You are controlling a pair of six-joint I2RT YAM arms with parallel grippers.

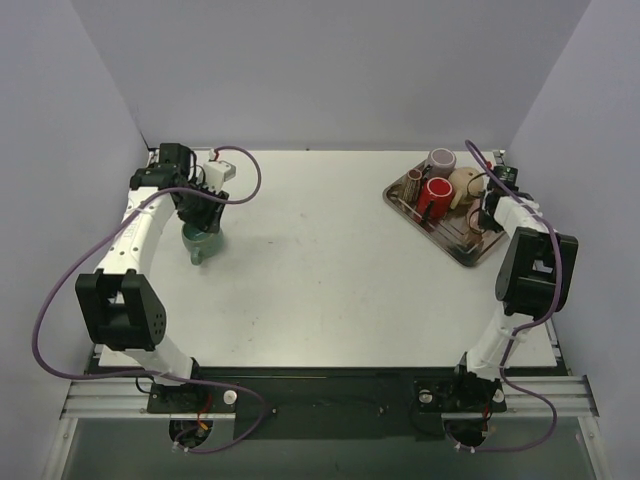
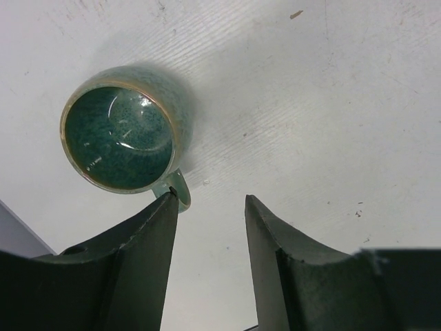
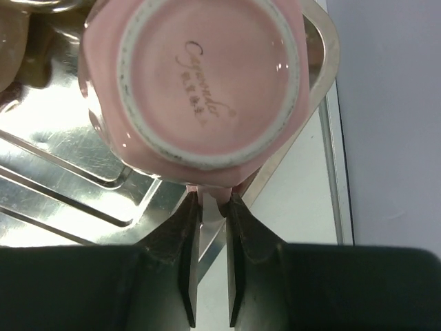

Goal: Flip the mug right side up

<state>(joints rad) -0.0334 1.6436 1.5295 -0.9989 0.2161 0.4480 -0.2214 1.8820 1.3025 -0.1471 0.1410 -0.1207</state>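
A pink mug (image 3: 207, 83) stands upside down on the metal tray (image 3: 62, 158), its base with a printed mark facing my right wrist camera. My right gripper (image 3: 210, 196) is shut on the mug's handle (image 3: 215, 190) at the tray's near corner. In the top view this gripper (image 1: 487, 215) hangs over the right side of the tray (image 1: 470, 250) and hides the pink mug. A green mug (image 2: 124, 134) stands upright on the table at the left (image 1: 200, 240). My left gripper (image 2: 209, 200) is open well above the green mug, holding nothing.
On the tray stand a red mug (image 1: 435, 195), a mauve cup (image 1: 441, 160) and a beige cup (image 1: 463, 183). The right wall runs close beside the tray. A white table (image 1: 330, 270) lies between the two arms.
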